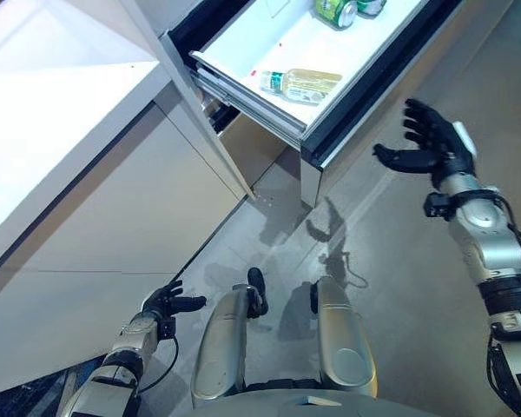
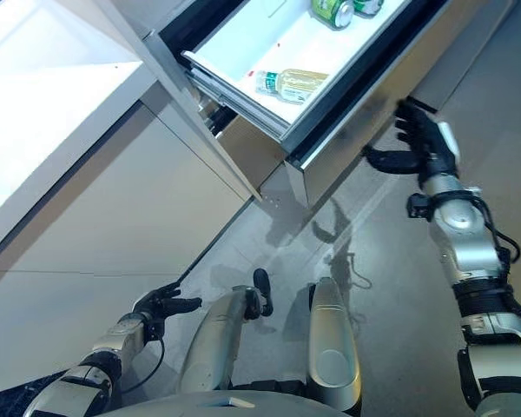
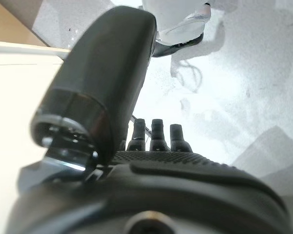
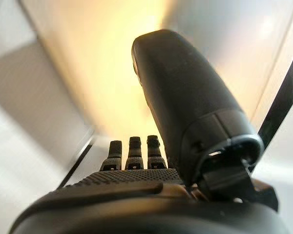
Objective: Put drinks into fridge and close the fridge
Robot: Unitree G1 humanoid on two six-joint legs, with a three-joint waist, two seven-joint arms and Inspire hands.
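A white pull-out fridge drawer (image 1: 243,39) with a dark rim stands open, jutting out over the grey floor (image 1: 391,287) beside a pale cabinet with a white countertop (image 1: 43,113). Inside it lies a clear plastic bottle of yellowish drink with a green label (image 1: 300,84), on its side near the drawer's front edge, its long axis at a wide angle to that edge. Two green drink cans (image 1: 337,11) lie at the drawer's far end.

The robot's right hand (image 1: 430,143) is raised just beside the drawer's metal-grey front panel (image 2: 365,113), fingers spread and straight, thumb standing out, holding nothing. Whether it touches the panel cannot be told. The panel lies just ahead of its fingers, so this hand looks the one placed to push the drawer shut.

The left hand (image 1: 169,304) hangs low near the floor, well apart from the drawer, fingers relaxed and empty.

The drinks appear to be stowed; closing seems to be what remains.
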